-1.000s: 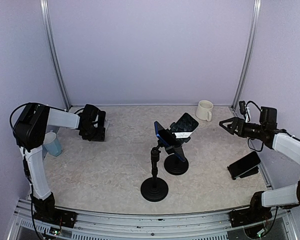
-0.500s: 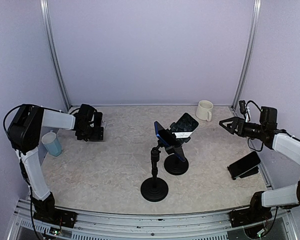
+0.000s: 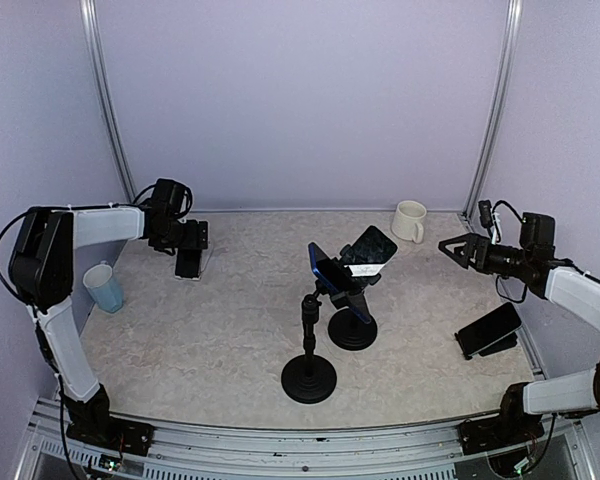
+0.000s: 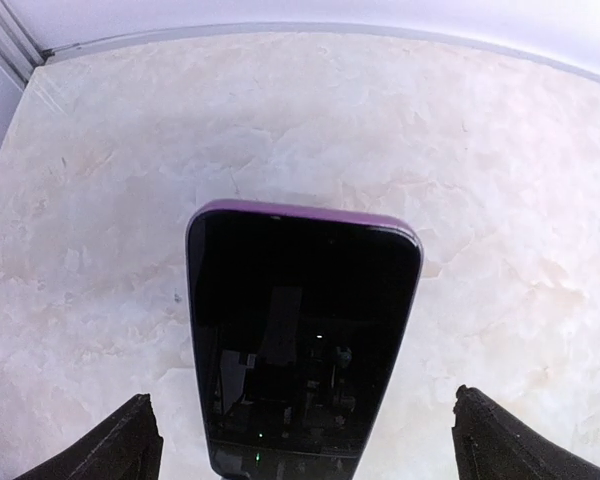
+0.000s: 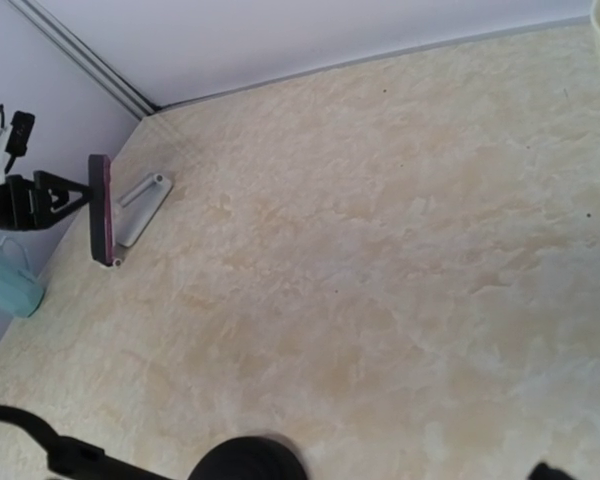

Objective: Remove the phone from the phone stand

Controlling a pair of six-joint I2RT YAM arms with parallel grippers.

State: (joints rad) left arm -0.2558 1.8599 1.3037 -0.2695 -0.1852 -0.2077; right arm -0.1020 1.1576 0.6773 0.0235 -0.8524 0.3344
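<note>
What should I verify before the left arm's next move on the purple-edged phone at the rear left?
1. Left gripper open: ok.
2. Purple-edged, dark-screened phone centred between the fingers: ok.
3. Fingers clear of the phone's sides: ok, gaps on both sides.
4. Phone off the small white stand: not ok; it stands upright at the stand's lip.
5. Right gripper open and far away: ok.
6. Light blue cup clear of the pull-back path: cannot tell.
</note>
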